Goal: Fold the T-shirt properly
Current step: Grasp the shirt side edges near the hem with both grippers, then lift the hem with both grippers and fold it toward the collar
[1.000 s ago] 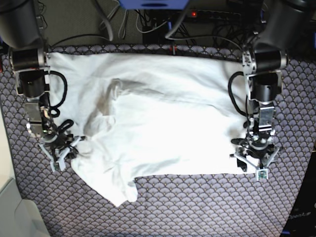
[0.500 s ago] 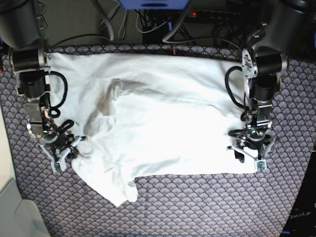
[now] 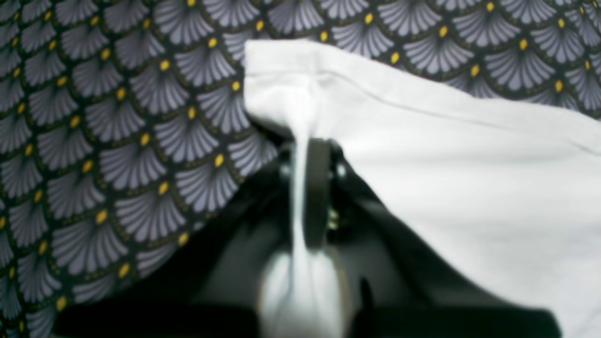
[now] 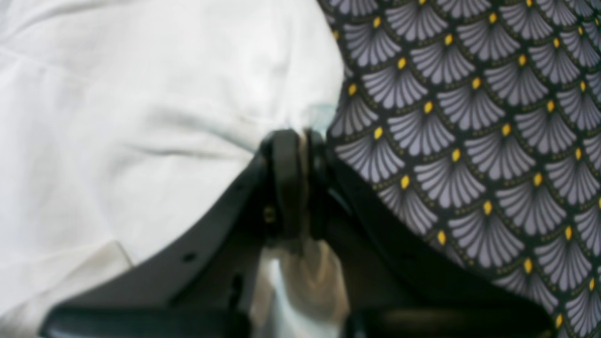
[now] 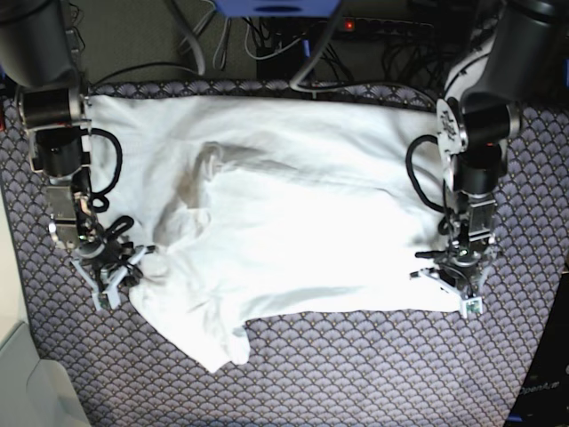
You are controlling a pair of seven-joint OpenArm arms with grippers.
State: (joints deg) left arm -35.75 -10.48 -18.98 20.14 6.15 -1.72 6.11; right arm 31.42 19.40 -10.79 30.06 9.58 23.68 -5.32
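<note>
Since earlier, left gripper (image 5: 462, 286) has shifted inward, pinched tight on T-shirt (image 5: 293, 213) corner near tablecloth's (image 5: 356, 374) right edge; right gripper (image 5: 111, 271) clamps left-edge cloth.

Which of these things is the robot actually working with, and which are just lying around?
In use:
- T-shirt, white
- left hand, pinching its corner
- right hand, pinching its edge

Just there:
- patterned tablecloth underneath
- cables behind the table
</note>
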